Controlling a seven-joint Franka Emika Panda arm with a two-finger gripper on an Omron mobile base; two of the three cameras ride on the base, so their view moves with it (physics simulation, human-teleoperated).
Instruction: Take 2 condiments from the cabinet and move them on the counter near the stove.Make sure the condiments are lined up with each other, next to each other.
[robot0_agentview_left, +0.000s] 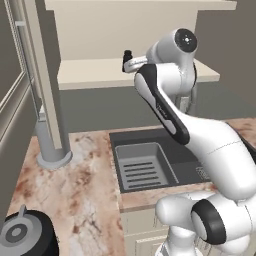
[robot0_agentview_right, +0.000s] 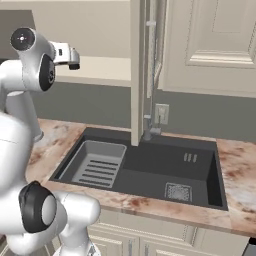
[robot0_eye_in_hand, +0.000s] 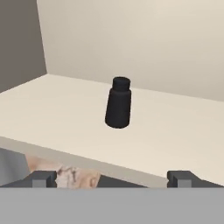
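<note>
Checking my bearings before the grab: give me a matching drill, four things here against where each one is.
Things:
1. black shaker
2. gripper
3. sink
4. counter

Places:
A. set into the counter
B. upright on the cabinet shelf
C. in front of the shelf edge, apart from the shaker
D. below the cabinet, around the sink

Pairs: 1-B, 2-C, 3-A, 4-D
</note>
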